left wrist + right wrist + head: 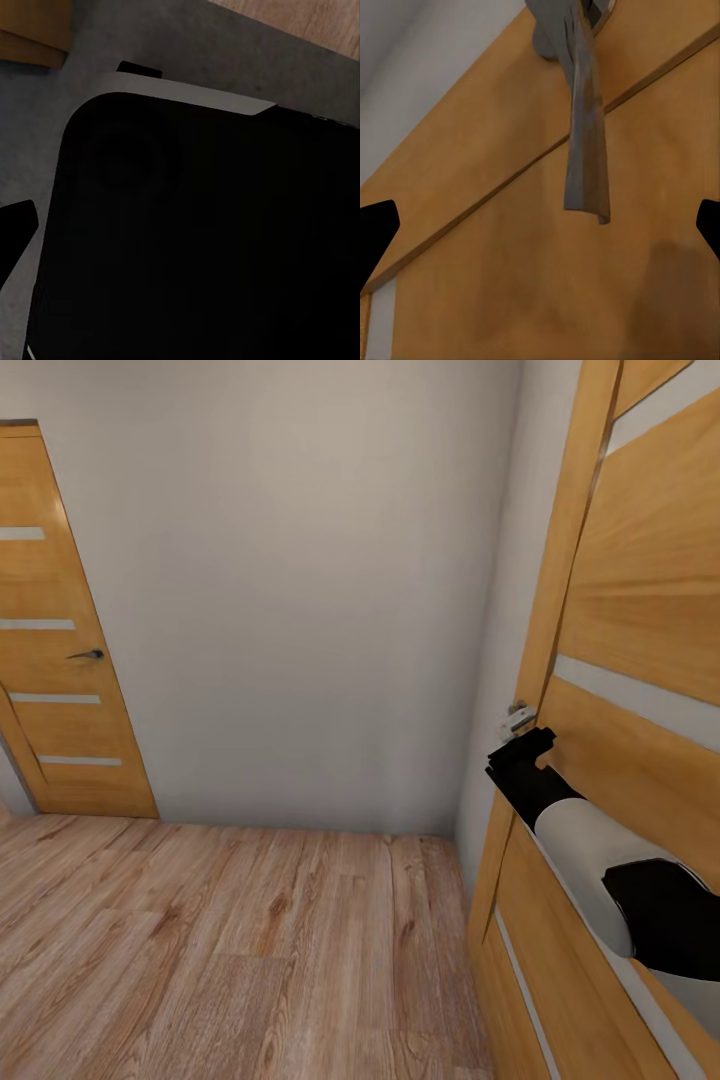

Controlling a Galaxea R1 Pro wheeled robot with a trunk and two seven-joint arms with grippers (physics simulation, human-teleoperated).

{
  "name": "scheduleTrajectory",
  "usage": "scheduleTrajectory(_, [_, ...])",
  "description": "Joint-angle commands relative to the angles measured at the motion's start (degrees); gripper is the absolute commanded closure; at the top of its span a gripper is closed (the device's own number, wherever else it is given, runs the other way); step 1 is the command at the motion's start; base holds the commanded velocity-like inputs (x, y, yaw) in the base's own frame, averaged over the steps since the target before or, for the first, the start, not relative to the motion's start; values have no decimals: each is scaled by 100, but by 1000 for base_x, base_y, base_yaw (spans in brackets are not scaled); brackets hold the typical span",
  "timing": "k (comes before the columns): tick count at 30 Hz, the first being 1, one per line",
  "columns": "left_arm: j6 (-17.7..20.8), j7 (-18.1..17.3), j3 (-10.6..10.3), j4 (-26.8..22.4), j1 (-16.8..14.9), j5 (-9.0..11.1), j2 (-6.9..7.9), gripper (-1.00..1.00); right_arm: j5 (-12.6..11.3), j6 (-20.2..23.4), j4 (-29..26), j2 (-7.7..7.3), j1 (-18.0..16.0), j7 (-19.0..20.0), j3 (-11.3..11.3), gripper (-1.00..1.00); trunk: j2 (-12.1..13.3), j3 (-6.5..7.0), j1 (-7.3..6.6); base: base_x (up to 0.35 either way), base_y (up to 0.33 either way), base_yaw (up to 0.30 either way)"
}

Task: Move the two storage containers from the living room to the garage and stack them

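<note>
The right gripper (pixel 522 745), fingers spread, sits at a grey door handle (pixel 582 120) on the wooden door (pixel 640 610); the left gripper's state is unclear behind a dark body (pixel 202 240)

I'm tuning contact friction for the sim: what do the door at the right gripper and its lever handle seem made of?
The orange-brown door looks like smooth varnished wood, with visible grain and pale inset strips. Its grey lever handle looks like brushed metal, with a dull sheen and no grain. The right gripper, open, is at it.
</note>
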Motion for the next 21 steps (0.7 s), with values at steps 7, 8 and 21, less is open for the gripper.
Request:
scheduleTrajectory(7, [-13, -1, 25, -4, 0, 15, -2, -100, 16, 64, -2, -146, -2, -7, -16, -100, -2, -6, 0, 0, 0, 0])
scheduleTrajectory(8, [-13, -1, 25, -2, 0, 15, -2, -100, 15, 74, -2, -119, -2, -6, -14, -100, -2, -6, 0, 0, 0, 0])
scheduleTrajectory(21, [-13, -1, 25, -1, 0, 15, -2, -100, 11, 67, 278, 1181, -2, -6, -13, -100, -2, -6, 0, 0, 0, 0])
